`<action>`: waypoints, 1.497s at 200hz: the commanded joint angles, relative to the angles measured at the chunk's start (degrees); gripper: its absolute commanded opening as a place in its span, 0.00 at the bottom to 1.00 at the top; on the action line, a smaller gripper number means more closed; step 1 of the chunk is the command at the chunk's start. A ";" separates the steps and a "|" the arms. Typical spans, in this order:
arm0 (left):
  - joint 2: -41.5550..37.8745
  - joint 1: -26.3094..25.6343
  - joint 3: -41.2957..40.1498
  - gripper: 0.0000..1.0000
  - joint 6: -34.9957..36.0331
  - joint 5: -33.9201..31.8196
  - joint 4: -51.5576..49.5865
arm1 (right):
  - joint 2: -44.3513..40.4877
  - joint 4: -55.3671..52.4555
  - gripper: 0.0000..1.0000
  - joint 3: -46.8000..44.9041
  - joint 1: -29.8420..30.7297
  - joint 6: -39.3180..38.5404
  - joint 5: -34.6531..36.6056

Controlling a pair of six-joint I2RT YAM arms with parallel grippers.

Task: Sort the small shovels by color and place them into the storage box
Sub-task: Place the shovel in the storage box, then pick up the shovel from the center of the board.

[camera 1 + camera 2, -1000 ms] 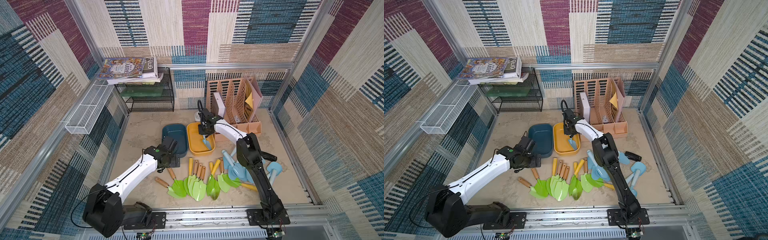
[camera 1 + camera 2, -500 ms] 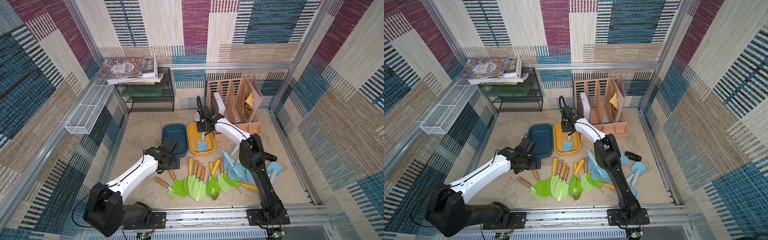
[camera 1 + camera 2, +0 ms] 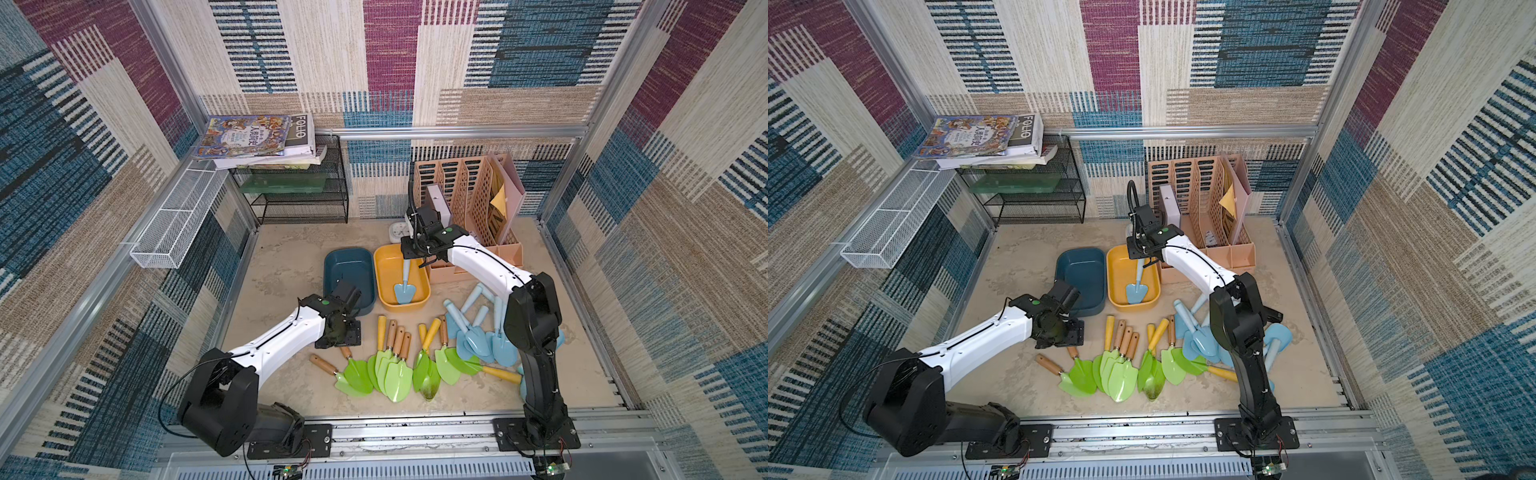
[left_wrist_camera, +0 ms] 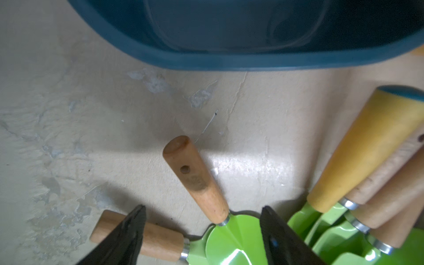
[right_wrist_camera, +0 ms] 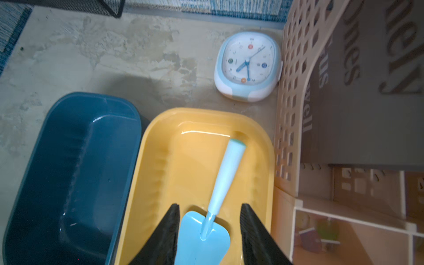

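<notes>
**Item: small shovels.**
- One pale blue shovel (image 5: 223,181) lies in the yellow box (image 3: 379,274), blade toward the near rim, handle toward the far corner.
- The right gripper (image 5: 210,206) hangs over it, claw spread, fingers clear of both blade edges.
- About ten green shovels (image 3: 395,365) fan across the floor in front of the boxes.
- One wooden-handled shovel (image 4: 195,176) has its neck between the left gripper (image 4: 203,207)'s spread fingers, untouched.
- Several more blue shovels on the floor (image 3: 473,332) are partly hidden by the right arm and cannot be counted.

**Surroundings.**
- One dark blue box (image 3: 349,266) stands beside the yellow box.
- Bare floor lies behind both boxes and to the left of them.
- One clock (image 5: 249,65) and the file holder (image 3: 465,195) crowd the yellow box's far-right corner.
- A book (image 3: 300,129) reads "FOLIO".
</notes>
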 commanded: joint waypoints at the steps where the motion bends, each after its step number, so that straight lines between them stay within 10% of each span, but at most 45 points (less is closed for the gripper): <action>1: 1.89 -0.04 0.54 0.70 -0.17 0.78 -1.04 | -1.32 1.94 0.44 -2.67 -0.20 0.35 -0.93; 26: 4.76 0.04 1.35 0.53 -0.41 0.48 -1.22 | -2.40 3.02 0.43 -5.04 -0.31 1.16 -1.28; 91: 11.20 0.65 3.45 0.47 0.53 2.05 -1.45 | -3.58 3.74 0.42 -7.65 -0.37 1.43 -1.03; 172: 14.68 0.92 5.70 0.00 1.67 2.35 -1.26 | -4.12 3.82 0.41 -9.00 -1.15 1.91 -0.31; 299: -2.27 0.73 13.35 0.00 6.42 8.08 -13.05 | -5.06 3.63 0.40 -11.18 -3.06 4.42 3.15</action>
